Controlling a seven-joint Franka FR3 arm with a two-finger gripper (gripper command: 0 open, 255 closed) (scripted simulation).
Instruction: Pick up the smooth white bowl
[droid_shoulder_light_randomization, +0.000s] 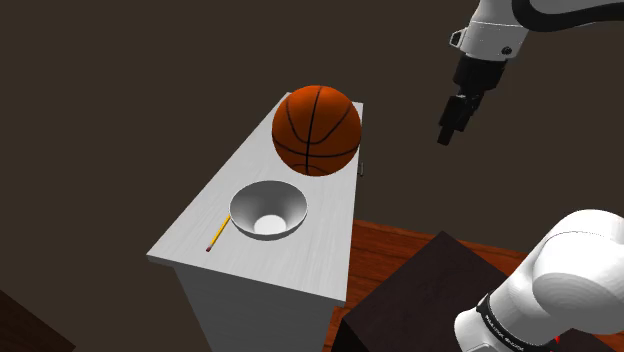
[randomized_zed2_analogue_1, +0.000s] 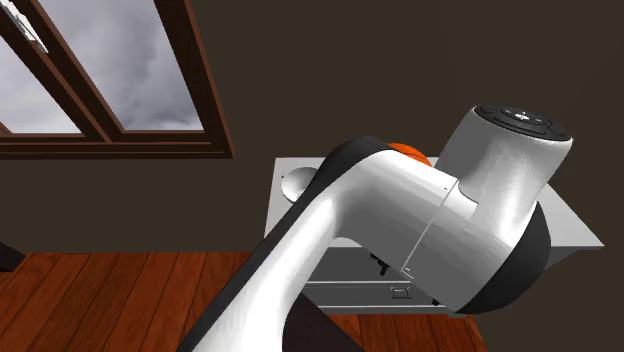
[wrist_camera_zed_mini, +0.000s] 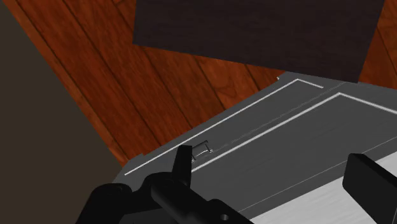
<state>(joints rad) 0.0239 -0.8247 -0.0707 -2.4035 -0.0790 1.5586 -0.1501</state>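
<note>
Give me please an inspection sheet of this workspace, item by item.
Surface: white cabinet top, flat, carrying three things.
Job's things: white bowl, upright and empty, between the ball and the pencil.
Clutter: orange basketball close to the bowl; yellow pencil near the cabinet's edge.
Grippers: gripper in the air beside the cabinet, away from the bowl; fingers open.
Cables: nothing seen.
Surroundings: wooden floor, dark wall, window.

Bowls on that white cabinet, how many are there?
1. The white bowl sits on the cabinet, between the basketball and a yellow pencil. The ball could hide something small behind it.
</note>
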